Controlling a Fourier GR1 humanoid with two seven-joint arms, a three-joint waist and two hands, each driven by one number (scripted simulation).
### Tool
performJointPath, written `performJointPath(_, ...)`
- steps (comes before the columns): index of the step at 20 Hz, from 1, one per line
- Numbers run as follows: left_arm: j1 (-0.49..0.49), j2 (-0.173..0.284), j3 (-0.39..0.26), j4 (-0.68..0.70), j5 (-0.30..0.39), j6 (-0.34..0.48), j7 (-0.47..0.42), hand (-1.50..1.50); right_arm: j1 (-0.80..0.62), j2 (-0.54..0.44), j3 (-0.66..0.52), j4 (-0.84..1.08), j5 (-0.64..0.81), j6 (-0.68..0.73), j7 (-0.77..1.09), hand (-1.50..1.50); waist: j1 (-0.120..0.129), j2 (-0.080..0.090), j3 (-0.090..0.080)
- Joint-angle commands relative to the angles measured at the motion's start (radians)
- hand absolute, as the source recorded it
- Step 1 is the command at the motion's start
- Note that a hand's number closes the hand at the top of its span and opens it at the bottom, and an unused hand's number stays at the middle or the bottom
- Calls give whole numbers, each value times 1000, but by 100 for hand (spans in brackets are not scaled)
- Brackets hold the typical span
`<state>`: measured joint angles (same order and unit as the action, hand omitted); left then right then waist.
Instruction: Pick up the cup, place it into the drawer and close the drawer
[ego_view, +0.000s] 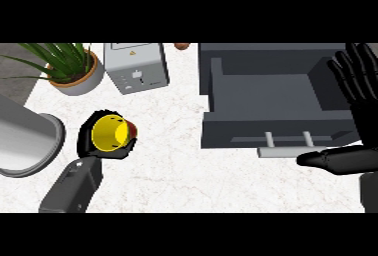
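On the white marbled counter (184, 170), the left hand (111, 150) curls around the yellow cup (108, 132) at centre left, the right hand (358, 75) is spread at the right edge beside the open grey drawer (266, 95), and a potted plant (70, 67) and a toaster (136, 67) stand at upper left.

The cup (111, 132) in the left hand (103, 150) lies left of the open drawer (269, 100).

The left hand (103, 145) curls round a yellow cup (109, 132) on the white counter (184, 170), left of the open grey drawer (266, 95). The right hand (358, 75) stands open at the drawer's right edge. A plant (70, 67), a toaster (136, 67) and a grey pot (26, 140) stand nearby.
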<state>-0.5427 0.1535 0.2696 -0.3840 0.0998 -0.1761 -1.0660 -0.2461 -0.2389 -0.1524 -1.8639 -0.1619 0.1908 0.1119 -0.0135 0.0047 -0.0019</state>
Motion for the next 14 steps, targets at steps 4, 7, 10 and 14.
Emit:
performJointPath(4,-106,-34,-33,-161,10,1,71,150,12,-9,-7,16,13,15,-21,-150,17,-8,3)
performJointPath(7,-145,-73,-62,-241,5,56,151,150,-13,27,20,34,59,-31,-28,-150,19,-8,2)
performJointPath(10,-222,-131,-113,-352,-2,95,314,150,-6,4,7,3,25,-11,18,-150,22,-14,3)
performJointPath(14,-279,-151,-167,-495,5,155,487,150,8,-1,0,0,35,-5,-5,-150,22,-15,3)
